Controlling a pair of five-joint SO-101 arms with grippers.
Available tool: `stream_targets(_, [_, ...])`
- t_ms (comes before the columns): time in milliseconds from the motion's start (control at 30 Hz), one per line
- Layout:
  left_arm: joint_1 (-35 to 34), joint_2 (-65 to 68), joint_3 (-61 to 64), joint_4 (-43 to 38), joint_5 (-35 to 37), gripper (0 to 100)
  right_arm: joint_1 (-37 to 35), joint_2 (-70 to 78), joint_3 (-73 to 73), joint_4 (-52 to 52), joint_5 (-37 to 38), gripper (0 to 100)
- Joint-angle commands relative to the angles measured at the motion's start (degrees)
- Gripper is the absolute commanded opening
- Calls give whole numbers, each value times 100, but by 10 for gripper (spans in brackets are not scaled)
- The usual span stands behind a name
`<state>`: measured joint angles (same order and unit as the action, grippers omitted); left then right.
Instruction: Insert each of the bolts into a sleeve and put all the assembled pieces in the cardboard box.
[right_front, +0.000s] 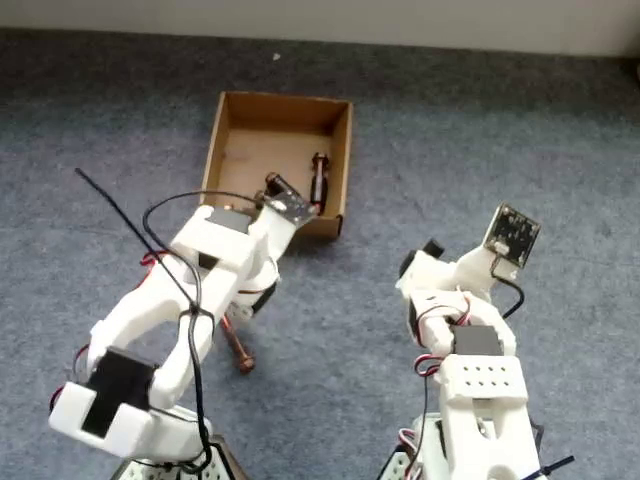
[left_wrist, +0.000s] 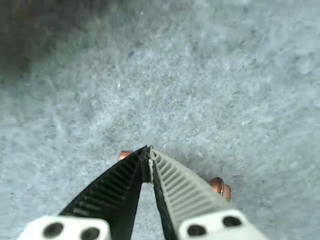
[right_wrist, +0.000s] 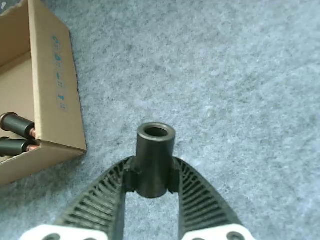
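Sleeve (right_wrist: 156, 160) is pinched by the right gripper (right_wrist: 152, 169) for insertion; left gripper (left_wrist: 148, 153), pressed together, seems poised over a bolt (left_wrist: 220, 189), to be grasped next.

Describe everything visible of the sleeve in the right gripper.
The sleeve is a dark, dull, metal-looking cylinder. Its free end shows a round, open, empty bore. The ribbed fingers of the right gripper clamp its other end from both sides. It is clear of the cardboard box.
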<state>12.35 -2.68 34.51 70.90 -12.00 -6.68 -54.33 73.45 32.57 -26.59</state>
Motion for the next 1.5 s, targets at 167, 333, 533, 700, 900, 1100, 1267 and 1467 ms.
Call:
stream_targets(167, [-75, -2527, 418, 352, -1354, 8, 40, -171, -66, -127, -9, 5])
stream_targets(333, [-523, -3301, 1305, 308, -3086, 196, 40, -171, -66, -127, -9, 5])
stream_targets(533, [-945, -3626, 2000, 299, -4967, 263, 40, -180, -66, -127, -9, 5])
stream_targets(700, [-919, -3618, 2237, 114, -5538, 266, 40, -180, -66, -127, -9, 5])
stream_targets(900, [-716, -3609, 2651, -756, -5565, 267, 40, -163, -66, -127, -9, 5])
stream_targets(1100, [-48, -3609, 2756, -800, -5530, 267, 40, -163, -66, -127, -9, 5])
stream_targets(1267, [110, -3600, 2791, -800, -5538, 267, 40, -163, -66, -127, -9, 5])
stream_targets(1467, [119, -3600, 2791, -870, -5565, 267, 40, -163, -66, -127, -9, 5])
